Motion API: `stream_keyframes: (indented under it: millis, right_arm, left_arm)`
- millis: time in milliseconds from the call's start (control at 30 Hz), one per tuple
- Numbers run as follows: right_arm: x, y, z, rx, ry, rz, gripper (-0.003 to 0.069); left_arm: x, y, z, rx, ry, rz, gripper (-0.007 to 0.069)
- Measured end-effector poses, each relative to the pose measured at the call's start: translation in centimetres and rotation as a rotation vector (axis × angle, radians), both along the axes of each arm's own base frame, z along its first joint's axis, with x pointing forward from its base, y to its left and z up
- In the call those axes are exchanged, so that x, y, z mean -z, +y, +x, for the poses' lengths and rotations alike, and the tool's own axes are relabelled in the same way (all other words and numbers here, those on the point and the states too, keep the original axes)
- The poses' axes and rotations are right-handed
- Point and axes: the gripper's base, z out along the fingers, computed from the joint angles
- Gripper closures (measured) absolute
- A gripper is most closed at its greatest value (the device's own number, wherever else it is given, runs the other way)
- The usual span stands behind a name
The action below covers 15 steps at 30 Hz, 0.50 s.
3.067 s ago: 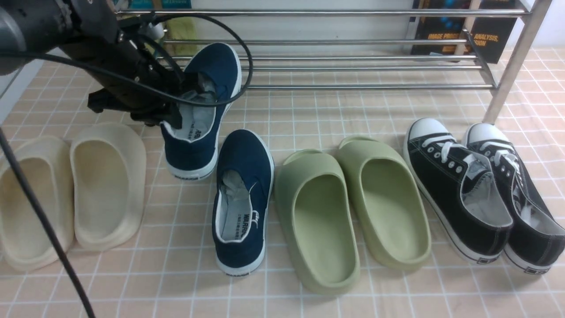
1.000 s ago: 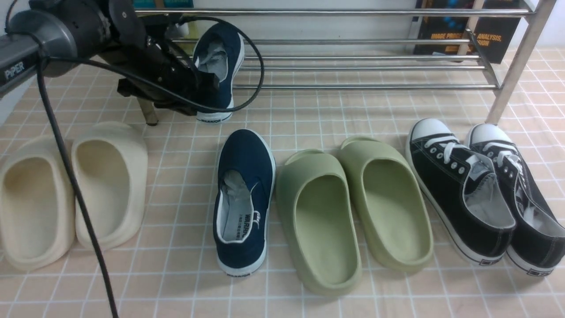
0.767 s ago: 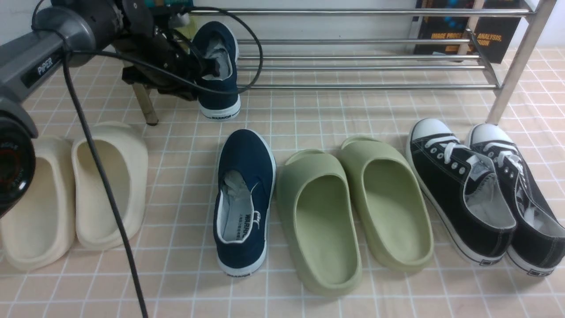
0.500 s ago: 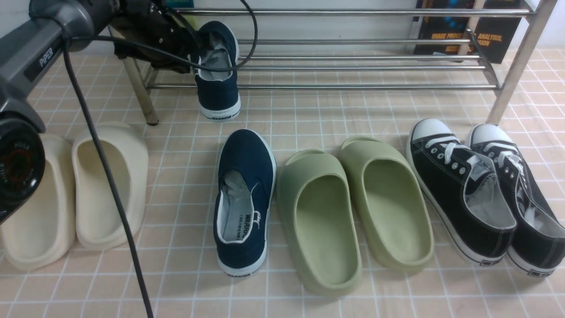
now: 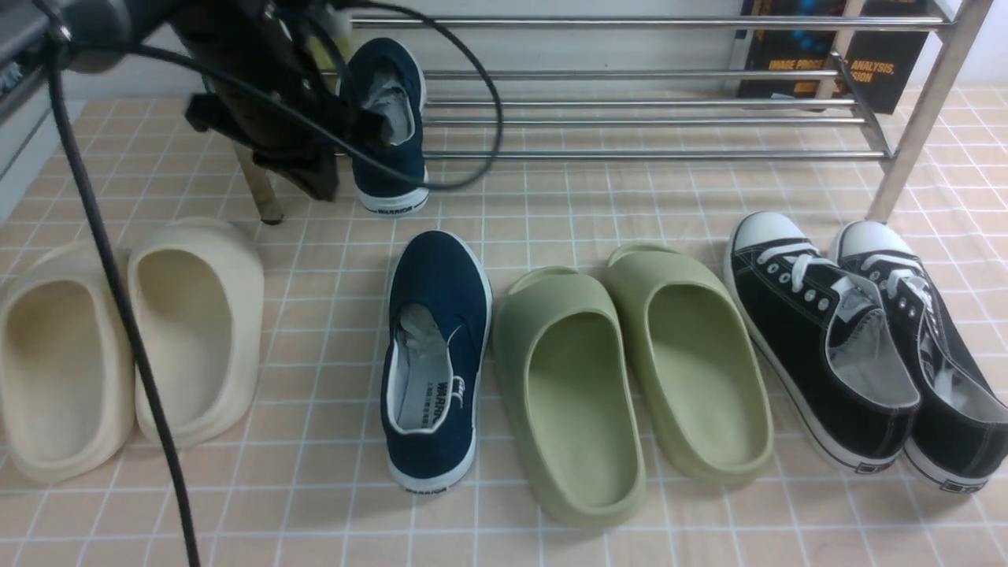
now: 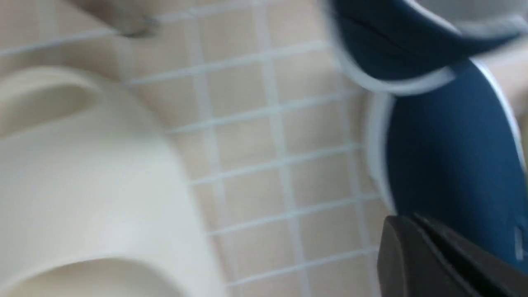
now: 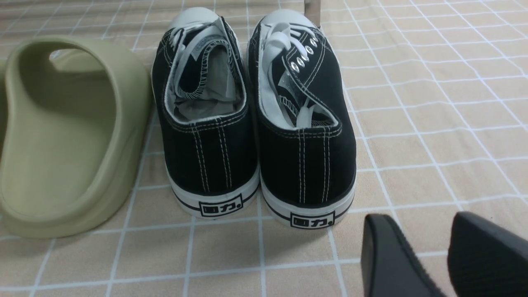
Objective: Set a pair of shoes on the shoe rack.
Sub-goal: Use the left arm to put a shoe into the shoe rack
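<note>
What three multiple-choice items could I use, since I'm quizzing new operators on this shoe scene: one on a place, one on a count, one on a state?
1. Where does the navy slip-on on the floor lie? A between the cream slides and the green slides; B right of the black sneakers; C inside a green slide.
2. How many complete pairs stand on the floor? A one; B two; C three.
3. How is the right gripper? A shut on a sneaker; B open, empty; C shut on a slide.
1 A: slides flank it in the front view. 2 C: cream, green, black. 3 B: a gap shows between its fingers, nothing in it.
</note>
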Motion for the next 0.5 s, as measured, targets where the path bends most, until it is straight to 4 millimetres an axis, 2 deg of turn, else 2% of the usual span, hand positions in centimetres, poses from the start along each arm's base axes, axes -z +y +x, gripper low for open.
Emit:
stream_keyframes:
  millis: [67, 133, 200, 267, 500]
  right_arm:
    - [0.0, 0.0, 0.0, 0.0, 0.0, 0.0, 0.042]
    - [0.0, 0.0, 0.0, 0.0, 0.0, 0.0, 0.042]
    - [0.0, 0.0, 0.0, 0.0, 0.0, 0.0, 0.042]
    - [0.0, 0.0, 0.0, 0.0, 0.0, 0.0, 0.0419]
    - [0.0, 0.0, 0.0, 0.0, 0.0, 0.0, 0.0419]
  left_arm:
    - [2.9, -2.7, -0.7, 0.063, 0.0, -0.006, 0.0591]
    - [4.6, -3.7, -0.5, 0.078, -0.014, -0.018, 0.0589]
    - [5.4, -4.0, 0.1, 0.058, -0.051, -0.039, 0.0589]
    - [6.0, -3.5, 1.2, 0.018, -0.108, -0.059, 0.0588]
    - [5.0, -0.1, 4.0, -0.14, -0.187, -0.109, 0.0588]
